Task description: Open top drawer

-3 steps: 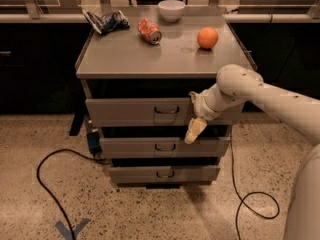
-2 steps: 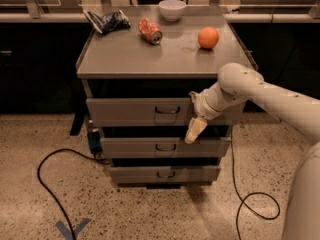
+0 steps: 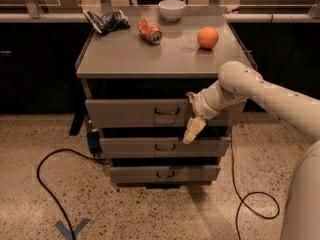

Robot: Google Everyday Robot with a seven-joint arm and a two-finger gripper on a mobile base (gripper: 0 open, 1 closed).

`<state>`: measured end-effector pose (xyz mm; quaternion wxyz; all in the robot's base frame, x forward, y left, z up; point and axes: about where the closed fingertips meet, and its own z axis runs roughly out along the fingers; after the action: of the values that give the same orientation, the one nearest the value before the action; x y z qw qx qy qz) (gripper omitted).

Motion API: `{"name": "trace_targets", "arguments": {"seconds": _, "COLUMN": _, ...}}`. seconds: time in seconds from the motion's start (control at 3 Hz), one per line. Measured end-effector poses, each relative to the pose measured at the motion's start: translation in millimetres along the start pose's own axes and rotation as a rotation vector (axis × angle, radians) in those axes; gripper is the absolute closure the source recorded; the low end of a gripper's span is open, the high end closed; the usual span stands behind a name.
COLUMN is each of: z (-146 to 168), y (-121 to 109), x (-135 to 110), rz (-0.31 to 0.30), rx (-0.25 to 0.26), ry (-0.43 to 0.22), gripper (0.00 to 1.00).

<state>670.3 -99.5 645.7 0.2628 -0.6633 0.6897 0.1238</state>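
The top drawer is the widest grey drawer front of the cabinet, with a small dark wire handle at its centre. A dark gap shows above its front. My gripper hangs down from my white arm, in front of the right part of the top drawer's front. Its tip reaches down to the middle drawer. It sits right of the handle and holds nothing that I can see. The bottom drawer is below.
On the cabinet top lie an orange, a crushed can, a white bowl and a dark bag. A black cable loops on the speckled floor at left, another at right. Dark counters stand behind.
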Motion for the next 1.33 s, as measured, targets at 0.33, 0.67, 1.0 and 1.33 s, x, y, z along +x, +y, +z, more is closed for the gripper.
{"name": "trace_targets", "arguments": {"seconds": 0.33, "z": 0, "y": 6, "x": -1, "rz": 0.011, "rx": -0.013, "ry": 0.0, "gripper": 0.0}}
{"name": "trace_targets", "arguments": {"seconds": 0.67, "z": -4, "y": 20, "x": -4, "rz": 0.039, "rx": -0.034, "ry": 0.012, "gripper": 0.0}}
{"name": "trace_targets", "arguments": {"seconds": 1.0, "z": -10, "y": 47, "x": -10, "rz": 0.094, "rx": -0.062, "ry": 0.009, "gripper": 0.0}}
{"name": "trace_targets", "arguments": {"seconds": 1.33, "z": -9, "y": 47, "x": -10, "rz": 0.095, "rx": -0.064, "ry": 0.009, "gripper": 0.0}}
